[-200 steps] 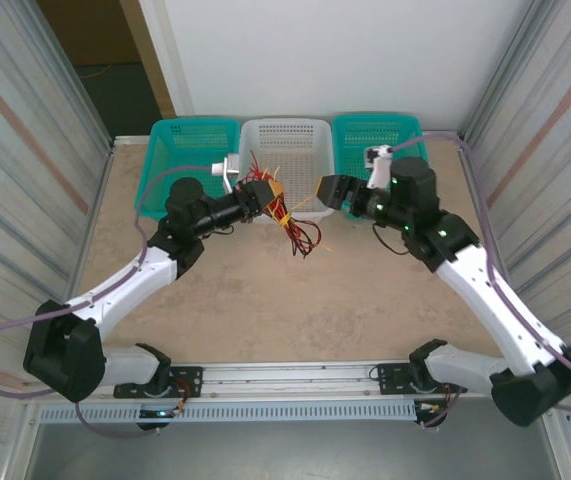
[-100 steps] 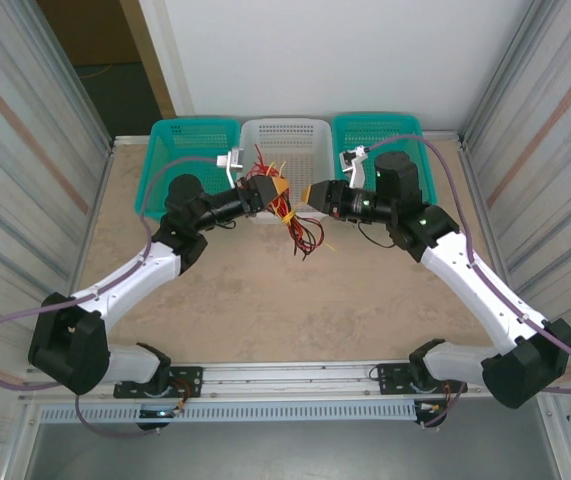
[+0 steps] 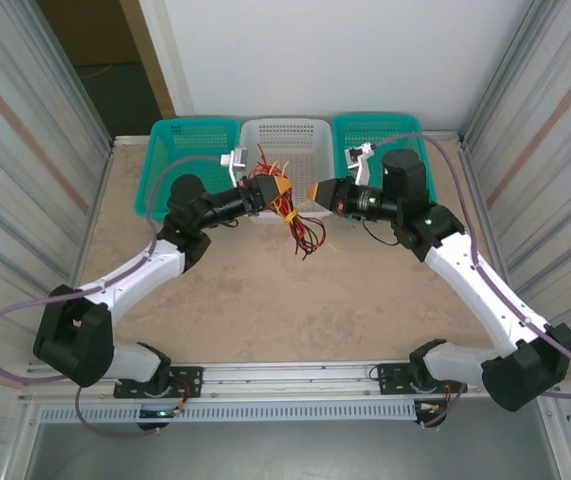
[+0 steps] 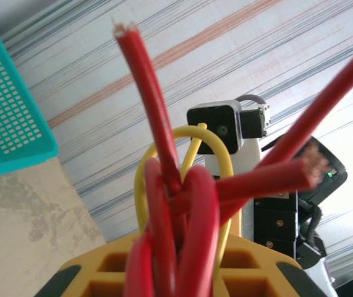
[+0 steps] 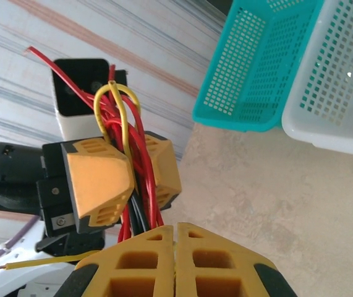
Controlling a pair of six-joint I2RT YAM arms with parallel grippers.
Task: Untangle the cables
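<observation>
Room: ribbed metal panels (image 3: 25, 150) closed in both sides, and a plain white wall (image 3: 365, 50) stood behind.
Counter: the counter (image 3: 265, 300) was a mottled beige, stone-look surface, bare across its near half.
Baskets: a teal basket (image 3: 180, 140), a white basket (image 3: 300, 135) and a second teal basket (image 3: 360, 130) stood side by side along the far edge.
Cables: the cables (image 3: 300, 228), a red, black and pale yellow knot, hung above the counter just in front of the white basket. Their loose ends dangled toward the surface.
Left gripper: the left gripper (image 3: 271, 190) had its jaws clamped on the bundle. In the left wrist view the red and yellow strands (image 4: 176, 204) fanned out of the grip.
Right gripper: the right gripper (image 5: 175, 244) faced the left one, close by, with its jaws pressed together. Whether a strand was pinched between them could not be told.
Risk, slip: the strands were thin and stiff-looking, so a pull on one might have slid it out of the closed jaws.
Risk, tightening: pulling the arms apart with loops crossed would likely have cinched the knot rather than freed it.
Risk, drag: one clamp held many strands, so a tug could have carried the whole bundle along.
Risk, collision: the two grippers sat nearly tip to tip, so a small misjudged move could have knocked them together.
Risk, snag: the dangling ends hung near the basket rims and could have caught in the mesh.
</observation>
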